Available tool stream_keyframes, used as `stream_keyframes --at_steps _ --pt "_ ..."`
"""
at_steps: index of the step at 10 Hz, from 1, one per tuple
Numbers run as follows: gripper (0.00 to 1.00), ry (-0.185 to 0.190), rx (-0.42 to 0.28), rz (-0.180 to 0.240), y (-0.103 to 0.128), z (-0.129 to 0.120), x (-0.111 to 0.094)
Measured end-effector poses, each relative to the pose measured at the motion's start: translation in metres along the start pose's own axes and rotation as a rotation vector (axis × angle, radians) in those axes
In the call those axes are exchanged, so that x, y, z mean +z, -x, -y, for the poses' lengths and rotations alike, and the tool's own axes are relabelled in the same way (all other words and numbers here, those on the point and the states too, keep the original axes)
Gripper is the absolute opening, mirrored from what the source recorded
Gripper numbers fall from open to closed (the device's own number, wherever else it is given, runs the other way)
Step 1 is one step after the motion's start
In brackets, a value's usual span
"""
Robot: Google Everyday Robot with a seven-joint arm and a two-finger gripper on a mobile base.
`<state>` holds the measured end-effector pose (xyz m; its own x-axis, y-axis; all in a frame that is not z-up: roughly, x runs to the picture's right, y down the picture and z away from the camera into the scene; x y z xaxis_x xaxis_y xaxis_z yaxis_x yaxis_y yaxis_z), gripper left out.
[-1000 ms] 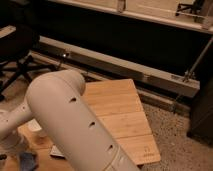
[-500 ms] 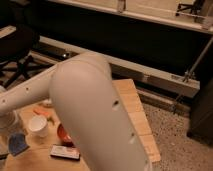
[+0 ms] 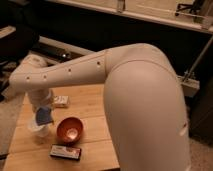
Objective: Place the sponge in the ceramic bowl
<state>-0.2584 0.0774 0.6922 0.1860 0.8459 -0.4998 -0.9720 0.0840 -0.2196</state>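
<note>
We see the gripper (image 3: 42,109) over the left of the table (image 3: 95,105), clamped on the sponge (image 3: 44,117), which hangs above the cup (image 3: 38,128), just left of the bowl (image 3: 70,130); the packet (image 3: 65,151) lies near the bowl, at the front edge

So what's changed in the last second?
The arm has swung across, uncovering the table. The gripper, carrying the sponge, has moved right from the table's left edge and now hangs over the white cup, left of the ceramic bowl. Cup, bowl and the dark packet stayed put.
</note>
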Motion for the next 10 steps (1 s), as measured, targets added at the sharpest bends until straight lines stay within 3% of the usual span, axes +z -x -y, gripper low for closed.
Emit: stream_keyframes --at_steps 3,5,7,9,10 --pt "0.0 -0.001 0.118 0.007 0.008 0.069 0.025" --pt "0.0 0.009 0.143 0.019 -0.001 0.101 0.048" --pt "0.0 0.04 0.132 0.028 -0.014 0.108 0.068" --pt "0.03 0.086 0.103 0.035 -0.027 0.09 0.08" --pt "0.1 0.108 0.086 0.036 -0.032 0.077 0.083"
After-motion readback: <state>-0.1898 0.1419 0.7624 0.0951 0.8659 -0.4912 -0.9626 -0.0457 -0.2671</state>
